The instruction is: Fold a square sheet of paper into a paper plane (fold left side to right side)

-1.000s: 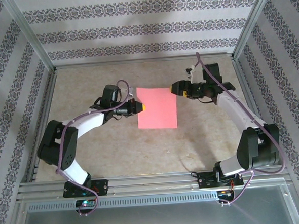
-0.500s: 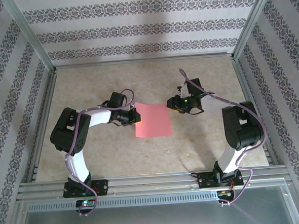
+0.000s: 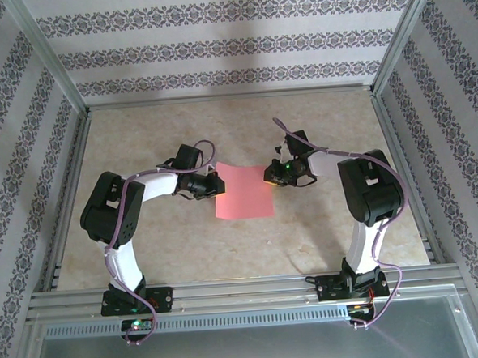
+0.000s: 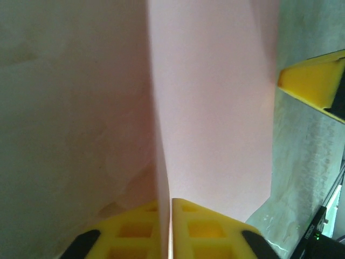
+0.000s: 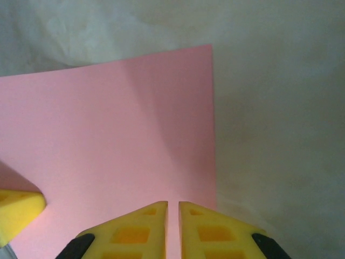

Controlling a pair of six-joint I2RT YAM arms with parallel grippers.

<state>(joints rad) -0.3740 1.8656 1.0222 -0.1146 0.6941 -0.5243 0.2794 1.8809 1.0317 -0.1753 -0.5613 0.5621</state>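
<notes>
Jaws on both arms stand all but together, with a hairline slit between the yellow fingers [image 4: 215, 229], the paper's left edge between the left pair and nothing visibly clamped in the right. The square sheet of paper [image 3: 244, 195] lies unfolded on the table, midway between the two arms. The left gripper [image 3: 216, 184] has its tips at the sheet's left edge, and the right gripper [image 3: 268, 175] at its far right corner; whether the tips press on the paper or merely touch it cannot be told. Assessment: the sheet is thin, light and limp, likely to slide on the smooth top and to crease wherever it is pinched hard; the right wrist view shows a faint shaded ridge running toward the fingertips. Recommended hold: the left edge near its corners, raised slightly so that the jaws can close on it, then carried across to meet the right edge squarely. Surface: a pale, mottled beige table [image 3: 139, 136], matt and level. Surroundings: walls [image 3: 215, 46] papered in bands of dark floral pattern, aluminium corner posts, and a metal rail [image 3: 246, 288] along the near edge where the arm bases are bolted
</notes>
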